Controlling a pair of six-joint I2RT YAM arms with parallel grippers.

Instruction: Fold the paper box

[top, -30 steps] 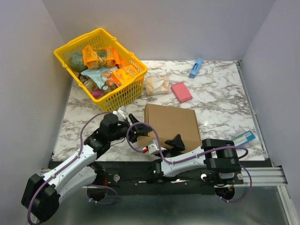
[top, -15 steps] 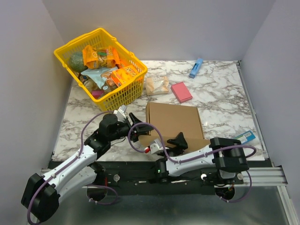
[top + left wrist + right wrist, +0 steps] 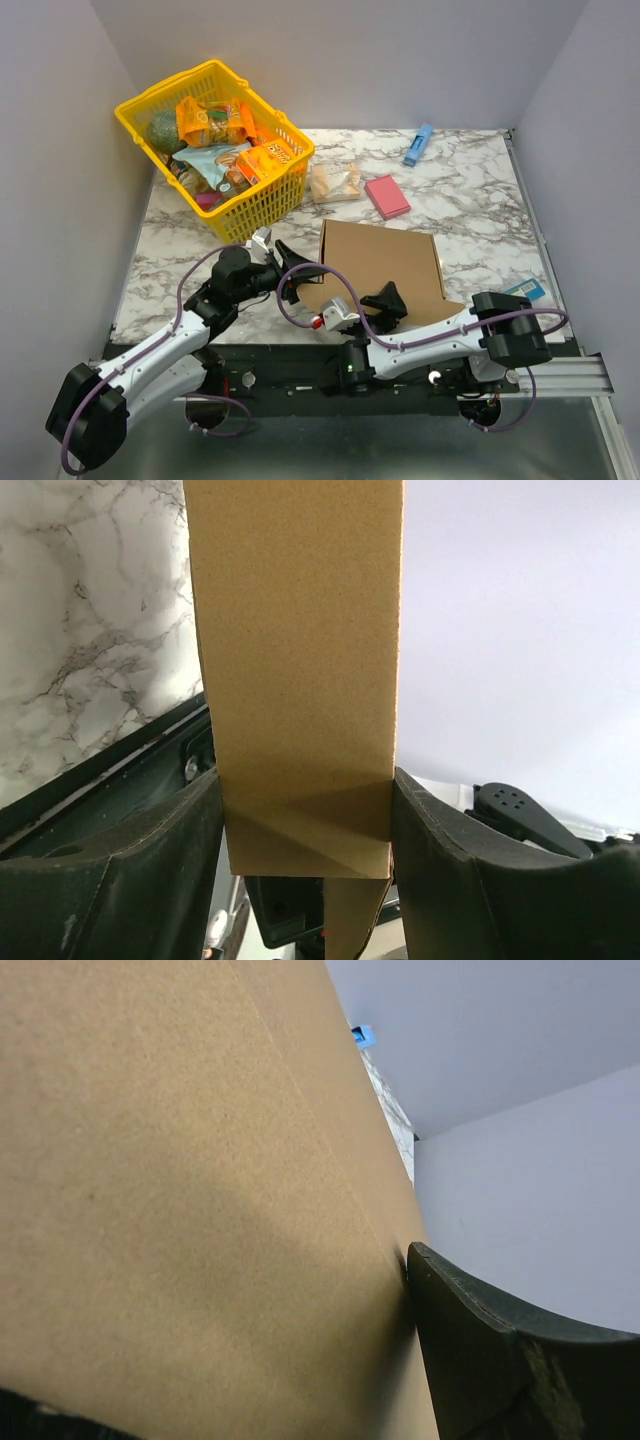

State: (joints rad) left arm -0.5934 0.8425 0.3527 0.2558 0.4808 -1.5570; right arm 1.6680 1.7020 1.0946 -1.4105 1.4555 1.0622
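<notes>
1. Looking down from the top camera, I see the box [image 3: 385, 262] as a brown cardboard slab held up above the marble worktop [image 3: 480, 215], towards the front edge and between my two arms.
2. My left claw [image 3: 288, 282] is at the box's left side. On its wrist camera a narrow cardboard wall runs up between the fingers [image 3: 150, 870], and both of them touch it, so this claw is clamped on the box.
3. My right claw [image 3: 385, 300] sits at the box's near edge. Cardboard fills most of its wrist camera, with one finger [image 3: 480, 1360] lying against the sheet. The other finger is hidden, so I cannot tell whether this claw grips or stands open.
4. A yellow basket [image 3: 150, 105] full of snack packs stands at the back left, apart from the box.
5. Just behind the box lie a clear packet [image 3: 335, 182] and a pink block [image 3: 386, 196].
6. A blue stick [image 3: 418, 145] lies at the back edge, and a blue pack [image 3: 525, 290] lies right of the box near the front.
</notes>
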